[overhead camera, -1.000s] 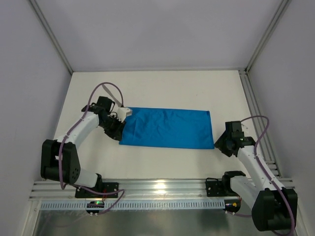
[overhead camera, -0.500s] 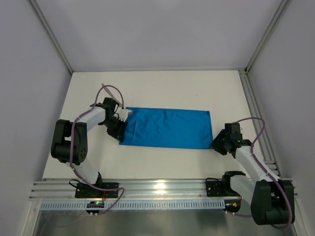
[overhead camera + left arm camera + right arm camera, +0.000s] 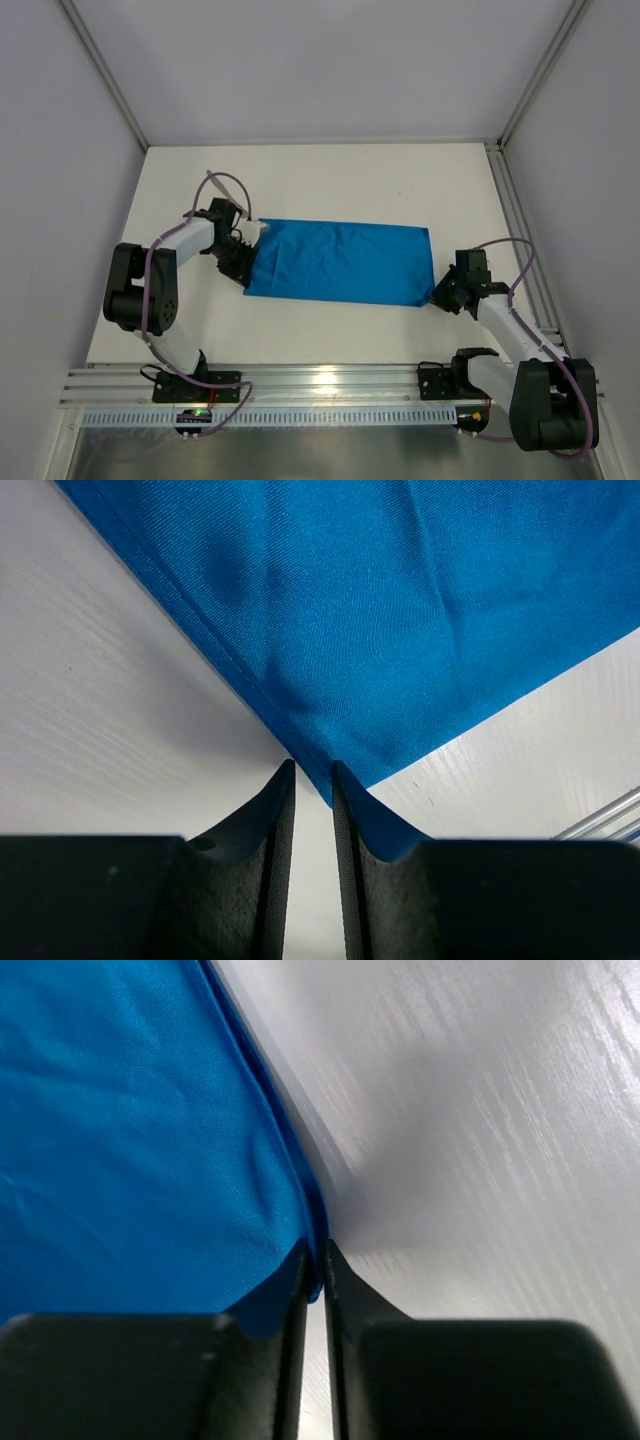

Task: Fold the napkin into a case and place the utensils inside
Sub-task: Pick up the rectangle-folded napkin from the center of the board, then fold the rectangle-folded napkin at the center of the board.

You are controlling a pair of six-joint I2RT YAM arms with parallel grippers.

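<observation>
The bright blue napkin [image 3: 340,262] lies flat on the white table as a wide folded rectangle. My left gripper [image 3: 246,276] is at its near left corner. In the left wrist view the jaws [image 3: 313,772] stand a narrow gap apart, with the corner tip of the napkin [image 3: 400,610] reaching in between them and the right finger lying over the cloth. My right gripper [image 3: 436,296] is at the near right corner. In the right wrist view its jaws [image 3: 316,1256] are pressed onto the napkin's hemmed edge [image 3: 130,1140]. The knife and fork are out of view.
The white table [image 3: 330,180] is walled at the back and both sides. A metal rail [image 3: 520,230] runs along the right edge, and a rail with the arm bases [image 3: 320,385] runs along the near edge.
My left arm lowered a little at the near left corner. My right gripper moved left onto the near right corner and closed on it; that corner now puckers slightly.
</observation>
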